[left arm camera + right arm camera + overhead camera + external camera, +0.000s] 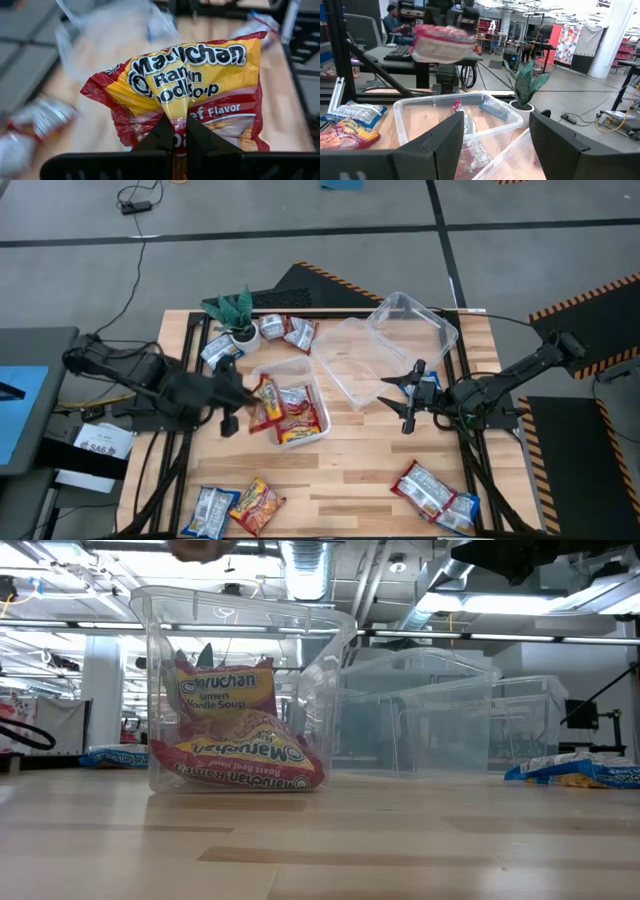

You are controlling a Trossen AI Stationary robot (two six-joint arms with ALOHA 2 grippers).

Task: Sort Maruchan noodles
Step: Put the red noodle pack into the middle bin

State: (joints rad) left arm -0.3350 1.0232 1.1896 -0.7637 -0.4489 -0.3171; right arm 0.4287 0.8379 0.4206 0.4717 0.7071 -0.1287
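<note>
Maruchan noodles lie scattered over a wooden table (350, 470), with several packets already inside a clear tub (318, 394) near the middle. The left gripper (174, 131) is pinched tight on a red-and-yellow packet (190, 85), holding it above that tub's left edge. A potted plant (237, 315) stands just behind, with more packets (285, 330) beside it. Two empty clear tubs (400, 340) sit to the right, and the right gripper (410, 397) waits beside them with its fingers spread wide. Other packets (240, 505) lie along the table's front edge.
</note>
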